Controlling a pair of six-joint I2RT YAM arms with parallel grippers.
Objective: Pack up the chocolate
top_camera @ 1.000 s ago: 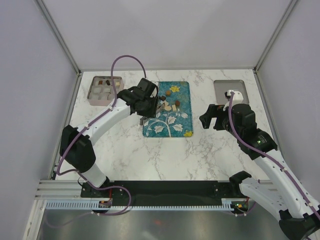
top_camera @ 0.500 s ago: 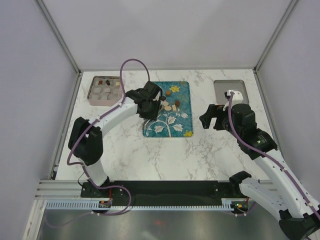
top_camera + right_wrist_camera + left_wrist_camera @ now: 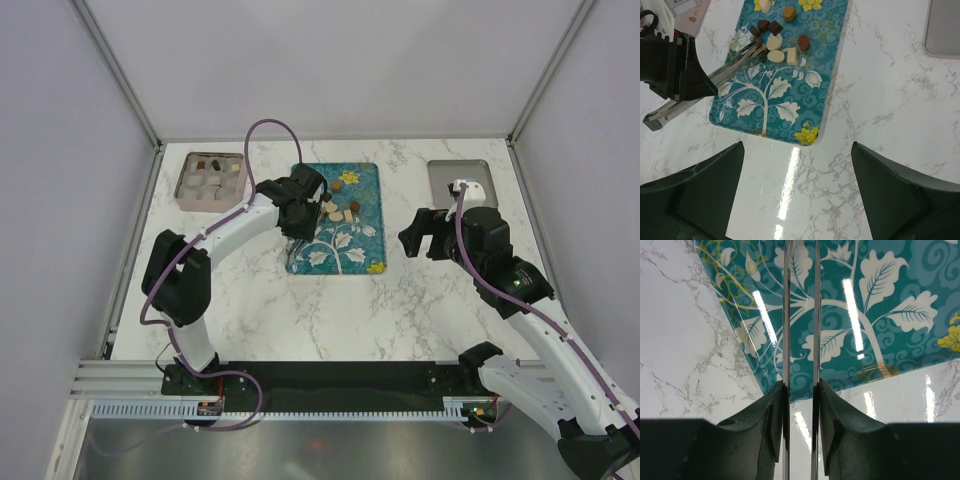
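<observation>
Several pieces of chocolate (image 3: 774, 43), dark brown, mid brown and cream, lie at the far end of the teal flowered tray (image 3: 790, 112), also seen from above as chocolate (image 3: 336, 208) on the tray (image 3: 350, 250). My left gripper (image 3: 801, 390) is shut on the metal tongs (image 3: 786, 315), whose two blades stand a little apart. In the right wrist view the tongs (image 3: 735, 65) reach to the pieces; whether they pinch one is unclear. My right gripper (image 3: 796, 147) hangs open over the marble, right of the tray.
A small pink box (image 3: 210, 177) with a few pieces in paper cups sits at the back left. A flat grey lid (image 3: 460, 180) lies at the back right. White walls close the table (image 3: 400, 310) on three sides.
The left arm has shifted right over the tray's left edge, its elbow swinging in. The tongs' blades have been squeezed closer together. The right arm has not moved.
</observation>
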